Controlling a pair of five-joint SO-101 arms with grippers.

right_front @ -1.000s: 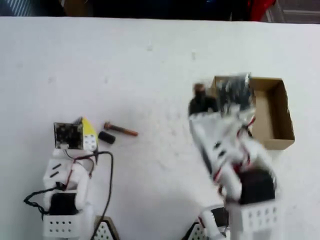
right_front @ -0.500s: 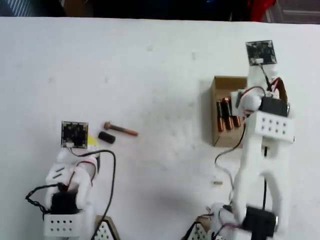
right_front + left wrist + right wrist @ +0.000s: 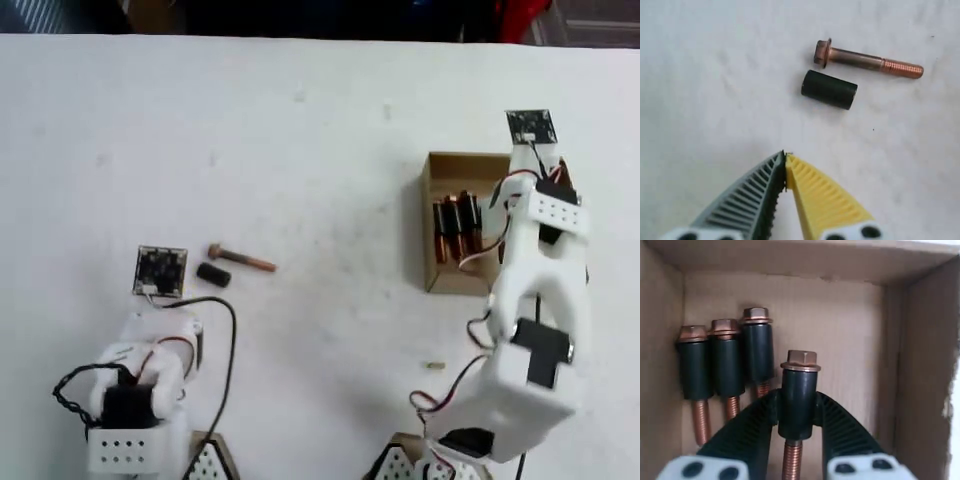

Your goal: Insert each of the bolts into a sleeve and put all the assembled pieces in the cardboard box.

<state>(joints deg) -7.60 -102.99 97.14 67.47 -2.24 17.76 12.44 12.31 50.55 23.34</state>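
A loose copper bolt [image 3: 867, 60] and a black sleeve [image 3: 829, 89] lie side by side on the white table, just ahead of my left gripper [image 3: 785, 159], whose grey and yellow fingers are shut on nothing. In the high view the bolt [image 3: 241, 259] and sleeve [image 3: 213, 274] sit right of the left arm. My right gripper [image 3: 796, 412] is inside the cardboard box [image 3: 850, 335], shut on an assembled bolt in its sleeve [image 3: 797, 397]. Three assembled pieces [image 3: 725, 360] lie side by side on the box floor beside it; the high view shows them [image 3: 455, 227] in the box [image 3: 432, 170].
A small pale scrap [image 3: 433, 366] lies on the table below the box. The table's far edge [image 3: 300, 36] runs along the back. The right arm's body [image 3: 530, 290] hangs over the box's right half.
The right arm swung from left of the box to over it and lowered its gripper with the piece inside. The left arm drew back a little toward its base.
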